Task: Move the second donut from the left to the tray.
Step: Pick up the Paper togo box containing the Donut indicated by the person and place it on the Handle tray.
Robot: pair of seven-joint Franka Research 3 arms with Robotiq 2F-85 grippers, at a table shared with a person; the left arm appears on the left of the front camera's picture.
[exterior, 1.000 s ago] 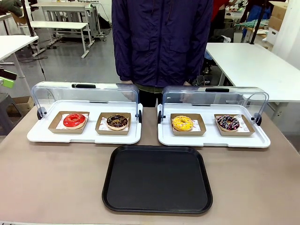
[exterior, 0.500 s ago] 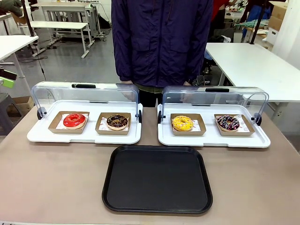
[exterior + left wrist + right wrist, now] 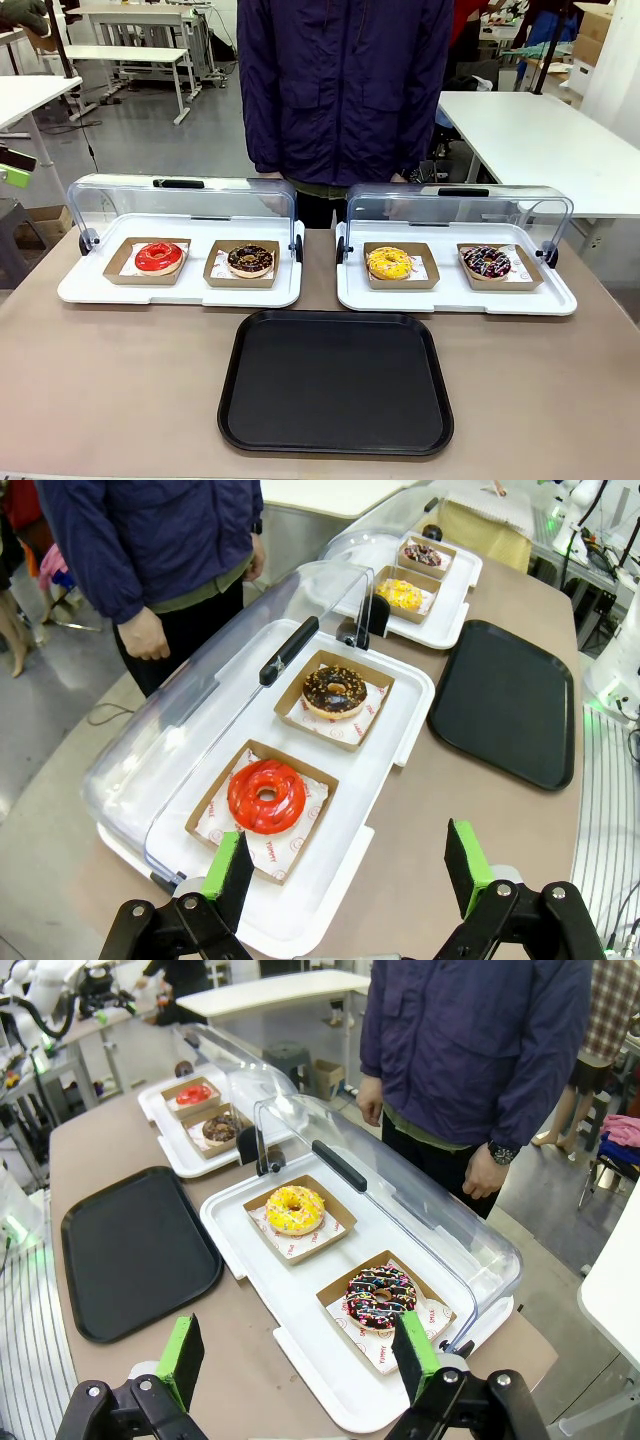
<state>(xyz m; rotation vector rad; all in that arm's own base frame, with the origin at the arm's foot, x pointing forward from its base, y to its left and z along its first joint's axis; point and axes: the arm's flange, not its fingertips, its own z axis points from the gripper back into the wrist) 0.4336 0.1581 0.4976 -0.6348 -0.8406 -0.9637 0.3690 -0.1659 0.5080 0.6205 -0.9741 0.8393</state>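
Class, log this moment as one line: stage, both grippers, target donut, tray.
stage: pre-grasp | left gripper: open, empty | right gripper: open, empty | chocolate donut: in left display tray | black tray: no donut yet

I see donut [image 3: 250, 259] off tray [image 3: 335, 440].
Chocolate glaze, tan sprinkles, flat in cardboard square [image 3: 216, 278]; black tray lies nearer me, flat.
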